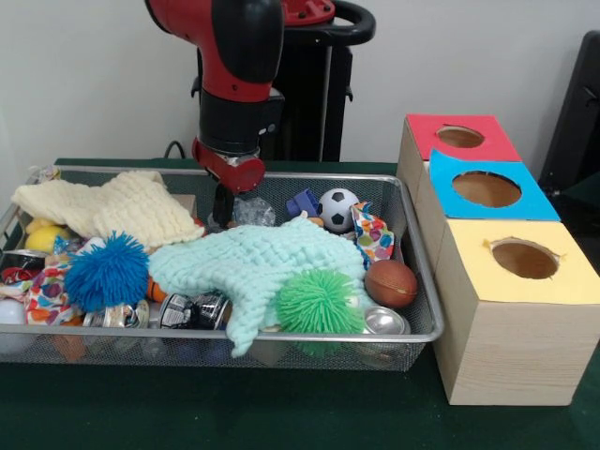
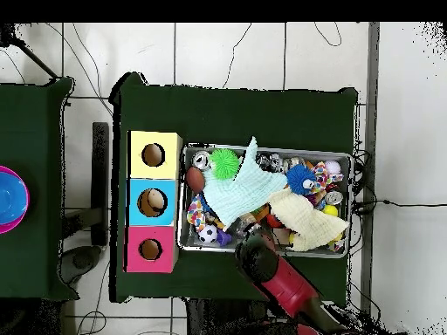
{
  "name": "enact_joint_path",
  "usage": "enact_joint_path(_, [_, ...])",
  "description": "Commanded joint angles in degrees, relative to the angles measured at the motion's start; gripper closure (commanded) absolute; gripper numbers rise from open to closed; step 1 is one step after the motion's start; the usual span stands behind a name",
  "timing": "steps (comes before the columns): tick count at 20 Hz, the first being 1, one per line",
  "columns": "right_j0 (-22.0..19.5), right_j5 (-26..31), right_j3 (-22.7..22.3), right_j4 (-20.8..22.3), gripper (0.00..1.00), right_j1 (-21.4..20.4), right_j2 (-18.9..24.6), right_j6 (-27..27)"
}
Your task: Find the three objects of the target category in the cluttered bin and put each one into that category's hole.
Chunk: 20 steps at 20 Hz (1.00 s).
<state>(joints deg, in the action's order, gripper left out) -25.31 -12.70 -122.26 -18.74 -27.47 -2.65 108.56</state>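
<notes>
Currently the claw (image 1: 223, 217) reaches down into the wire bin (image 1: 412, 281) at its back edge; whether it is spread or pinching cannot be told. Just beside it, toward the boxes, sits a soccer ball (image 1: 337, 208), with a brown football (image 1: 390, 283) further forward near the yellow box (image 1: 487, 319). If balls are the target, both look light and smooth, likely to roll, so gripping across the middle seems safest.

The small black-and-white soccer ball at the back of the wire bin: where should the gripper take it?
Grip the black-and-white soccer ball across its middle, descending from straight above. Its top is exposed, while the mint knitted cloth and a patterned fabric piece crowd its lower sides, so a side approach looks blocked.
</notes>
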Motion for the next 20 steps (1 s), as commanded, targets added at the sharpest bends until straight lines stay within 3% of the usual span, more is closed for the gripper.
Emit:
enact_joint_path(1, [-0.5, 6.7, 5.6, -1.7, 1.00, 0.9, 5.1, 9.6])
enact_joint_path(8, [1.2, 10.6, 4.1, -2.9, 1.00, -3.1, 4.0, 10.2])
enact_joint_path(9, [1.1, 10.5, 4.1, -2.6, 0.00, -3.0, 4.0, 10.4])
enact_joint_path(14, [6.1, 10.7, 5.3, -5.4, 0.00, -2.9, -1.2, 11.0])
enact_joint_path(20, [4.9, 9.0, 5.6, -5.2, 0.00, -2.4, -0.6, 11.6])
